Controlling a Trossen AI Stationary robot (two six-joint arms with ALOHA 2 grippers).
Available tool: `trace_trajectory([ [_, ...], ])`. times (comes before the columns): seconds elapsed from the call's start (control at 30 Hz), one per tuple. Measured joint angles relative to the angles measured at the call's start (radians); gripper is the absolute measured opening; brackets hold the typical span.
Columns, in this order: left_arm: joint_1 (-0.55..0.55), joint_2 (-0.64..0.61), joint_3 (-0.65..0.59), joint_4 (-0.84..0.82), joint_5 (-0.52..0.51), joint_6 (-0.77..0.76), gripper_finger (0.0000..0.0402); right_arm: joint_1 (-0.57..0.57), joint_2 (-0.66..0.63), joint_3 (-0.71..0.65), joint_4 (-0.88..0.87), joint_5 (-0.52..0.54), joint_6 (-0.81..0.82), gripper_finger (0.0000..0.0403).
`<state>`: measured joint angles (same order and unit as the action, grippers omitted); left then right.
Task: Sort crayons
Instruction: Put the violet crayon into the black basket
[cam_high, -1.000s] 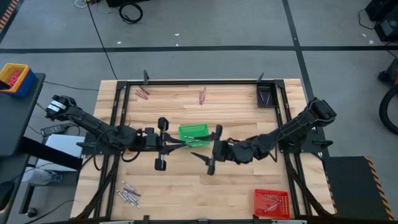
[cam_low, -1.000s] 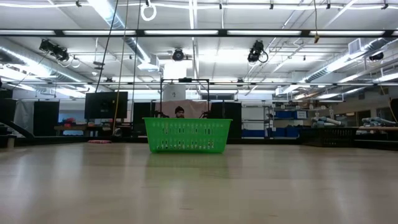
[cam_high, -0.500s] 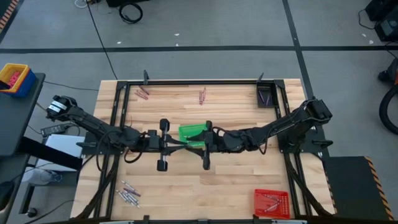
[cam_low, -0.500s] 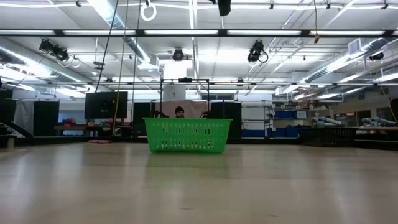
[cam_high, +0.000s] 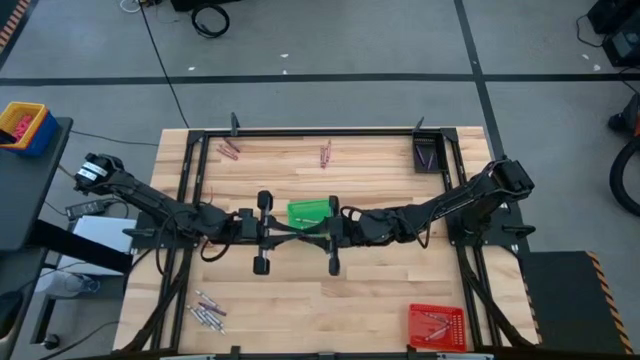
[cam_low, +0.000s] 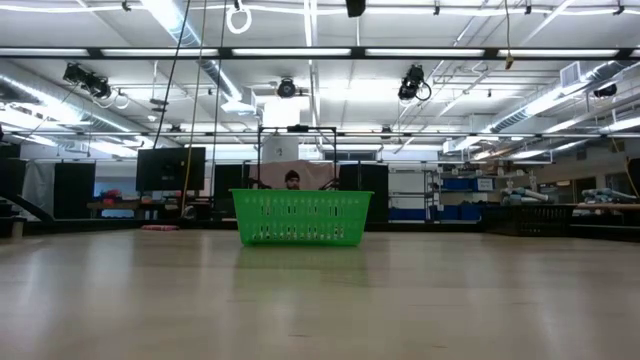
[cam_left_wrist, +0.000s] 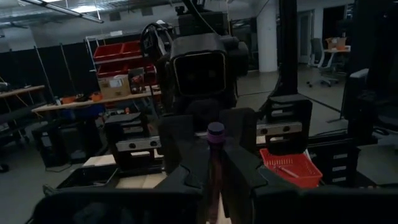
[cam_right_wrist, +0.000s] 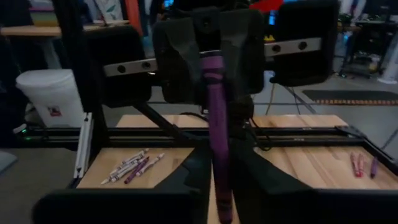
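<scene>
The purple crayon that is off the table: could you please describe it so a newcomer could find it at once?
Start at the green basket mid-table. Over its near side the left gripper and right gripper meet fingertip to fingertip. The purple crayon is pinched between both, the only one held in the air; the other crayons lie on the wood or in trays.

green basket (cam_high: 311, 212), red tray (cam_high: 437, 326), dark tray (cam_high: 427, 155)

My high camera looks straight down on the whole desk (cam_high: 380, 305). My low camera sits at desk level, facing the green basket (cam_low: 301, 217) and the room behind. Each wrist camera looks close along its own fingers at the other arm; both share the purple crayon (cam_right_wrist: 216, 130) between them.
</scene>
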<state>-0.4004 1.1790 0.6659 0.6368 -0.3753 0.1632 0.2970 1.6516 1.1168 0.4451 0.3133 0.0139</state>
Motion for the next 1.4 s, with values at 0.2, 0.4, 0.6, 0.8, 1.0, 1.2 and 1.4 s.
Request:
trace_trajectory([
  [0.2,-0.001,-0.001,0.0,0.011,-0.055,-0.094,0.0083,0.0,0.0,0.0,0.012,-0.009,-0.016,0.0025],
  [0.4,-0.019,-0.076,0.0,-0.073,-0.08,-0.02,0.0157,0.0,-0.002,0.0,0.011,0.002,0.015,0.0038],
  [0.6,-0.095,-0.23,0.0,-0.398,-0.104,-0.068,0.0216,0.001,-0.038,0.0,-0.059,0.166,0.088,0.0037],
  [0.8,-0.169,-0.276,0.0,-0.713,-0.103,-0.263,0.0225,-0.06,-0.09,0.0,-0.382,0.544,0.223,0.0034],
  [1.0,-0.205,-0.231,0.0,-0.836,-0.103,-0.364,0.0226,-0.314,-0.174,0.0,-0.931,0.559,0.562,0.0034],
  [1.2,-0.225,-0.181,0.0,-0.868,-0.103,-0.385,0.0226,-0.624,-0.201,0.0,-1.457,0.539,0.848,0.0034],
  [1.4,-0.226,-0.17,0.0,-0.866,-0.103,-0.39,0.0226,-0.833,-0.145,-0.061,-1.469,0.448,0.832,0.0034],
])
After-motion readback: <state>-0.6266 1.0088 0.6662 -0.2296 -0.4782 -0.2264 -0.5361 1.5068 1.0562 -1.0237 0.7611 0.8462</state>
